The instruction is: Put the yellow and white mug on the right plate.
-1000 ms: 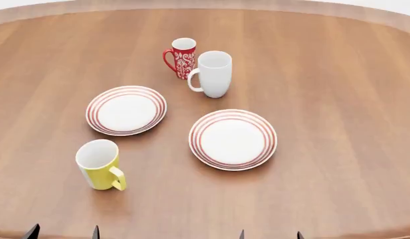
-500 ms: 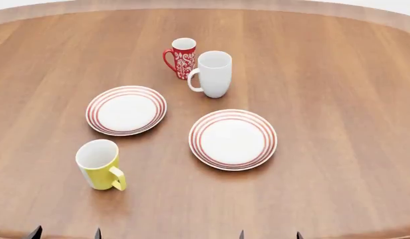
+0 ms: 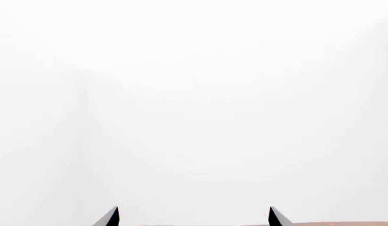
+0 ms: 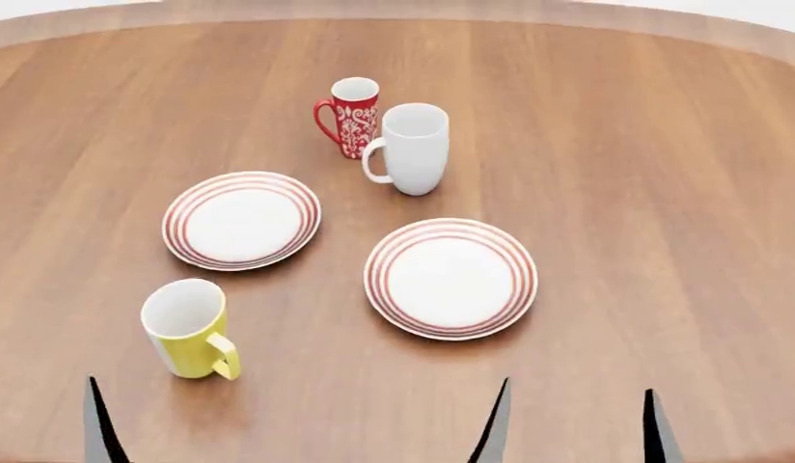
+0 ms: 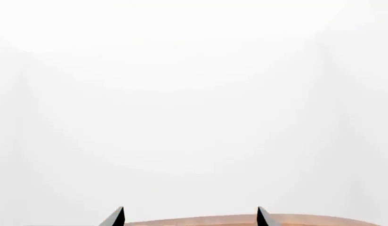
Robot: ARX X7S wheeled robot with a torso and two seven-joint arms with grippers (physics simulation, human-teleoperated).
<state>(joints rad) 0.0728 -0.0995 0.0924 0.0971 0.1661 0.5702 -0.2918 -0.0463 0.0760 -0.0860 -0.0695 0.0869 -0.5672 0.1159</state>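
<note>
One yellow and white mug (image 4: 188,328) stands upright in the lower left of the head view, resting on the desk (image 4: 655,193), white interior visible and its yellow handle turned toward the lower right of the frame. It is untouched by either gripper. Up and to the right of it, well apart, lies the right plate (image 4: 451,278), flat on the desk near the centre of the frame, with red rings round its rim and nothing on it. A second, matching plate, the left plate (image 4: 242,220), lies above the mug in the left half of the frame, clear of the mug and of the right plate. Above the right plate stands a tall white mug (image 4: 409,148), handle facing left; a red patterned mug (image 4: 350,116) stands just beside it on its upper left, the two close together, contact not determinable.

Along the bottom edge of the head view, dark fingertips rise into frame. The left gripper (image 3: 192,216) shows two tips well separated in the left wrist view, jaws apart and empty. The right gripper (image 4: 575,424) shows two tips likewise spread at lower right, jaws apart and empty, below the right plate. Both wrist views show mostly blank white background, with a thin strip of desk at the bottom edge.
</note>
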